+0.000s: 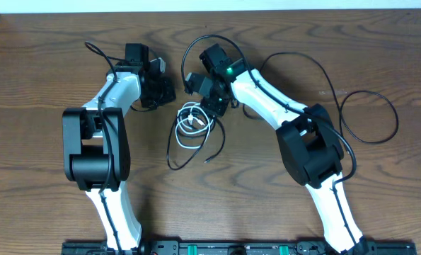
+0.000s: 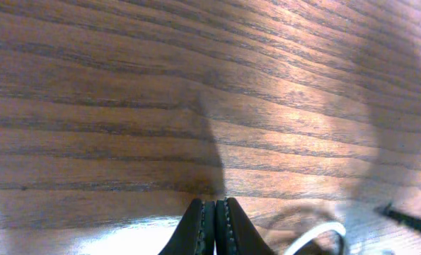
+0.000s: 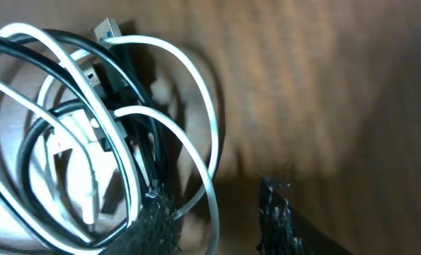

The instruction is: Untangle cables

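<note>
**Ana:** Between the right claw's [image 3: 214, 225] spread fingers, close by one of them, a strand of the white cord [image 1: 191, 119] seems to run. The rest of the knot sits just beside that finger: white loops over the black cord [image 3: 148, 117], with a metal plug [image 3: 105, 30] on top. What worries you?

**Ben:** Closing, once it's done opening. I'd guess it pinches only the white cord, but a pull would drag the whole bundle instead of freeing one loop. The plug could also snag on a crossing strand.

**Ana:** And the left claw [image 2: 214, 230]?

**Ben:** Pressed shut on nothing, over bare table [image 2: 125, 85], with the bundle off to its side. Nothing pins the pile, so it would likely slide.

**Ana:** Which view tells you that?

**Ben:** Only the right wrist shows how the strands cross and which one lies in the gap. Only from above do you see both claws flanking the pile, and the black cord's long loop trailing away from the right claw toward the arms' bases.
</note>
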Available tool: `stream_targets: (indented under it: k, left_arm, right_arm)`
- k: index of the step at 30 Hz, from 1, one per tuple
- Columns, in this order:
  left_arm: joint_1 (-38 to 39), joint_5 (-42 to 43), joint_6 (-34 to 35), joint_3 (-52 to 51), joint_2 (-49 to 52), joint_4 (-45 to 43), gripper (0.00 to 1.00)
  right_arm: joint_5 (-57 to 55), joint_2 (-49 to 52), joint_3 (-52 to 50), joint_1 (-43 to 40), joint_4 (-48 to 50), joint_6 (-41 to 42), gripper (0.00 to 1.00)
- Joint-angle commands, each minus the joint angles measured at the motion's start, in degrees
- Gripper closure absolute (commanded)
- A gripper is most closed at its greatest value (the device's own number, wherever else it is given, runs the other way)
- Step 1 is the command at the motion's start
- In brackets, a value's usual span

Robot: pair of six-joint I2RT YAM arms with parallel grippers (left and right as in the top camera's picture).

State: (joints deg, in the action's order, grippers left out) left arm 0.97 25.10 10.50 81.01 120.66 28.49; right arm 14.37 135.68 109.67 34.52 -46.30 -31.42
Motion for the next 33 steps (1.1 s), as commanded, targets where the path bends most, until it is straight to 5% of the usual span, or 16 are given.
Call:
stream_targets:
  k: [1,12,16,23,27,33]
  left_arm:
    - [0.02,-0.72,0.31,-0.44,1.07,0.31,0.92]
    - [0.02,-0.72,0.28,-0.44,1.07,0.31,0.92]
    - [0.02,-0.72,0.28,-0.44,1.07,0.33,0.92]
    - [0.02,-0.70,0.28,-0.44,1.07,0.33,0.92]
    - [0.02,-0.44,0.28,-0.44,1.07,0.55,0.91]
    - [0.02,-0.07,0.28,-0.44,1.07,0.63,0.91]
  right_arm:
    - [5.68,-2.34,0.15,1.07,-1.62,0.98,0.60]
    - [5.66,-2.32,0.15,2.12,-5.77,0.20,0.54]
    - [1.77,-2.27,0.15,2.12,-3.89,-0.11,0.67]
    - [-11.63,-2.27,0.15,1.11,2.73,15.67,0.91]
    - [-14.25,-2.27,0.15,-1.11,3.37,27.45,0.93]
    - [-14.16,-2.29,0.15,-4.39,3.28,34.38,0.89]
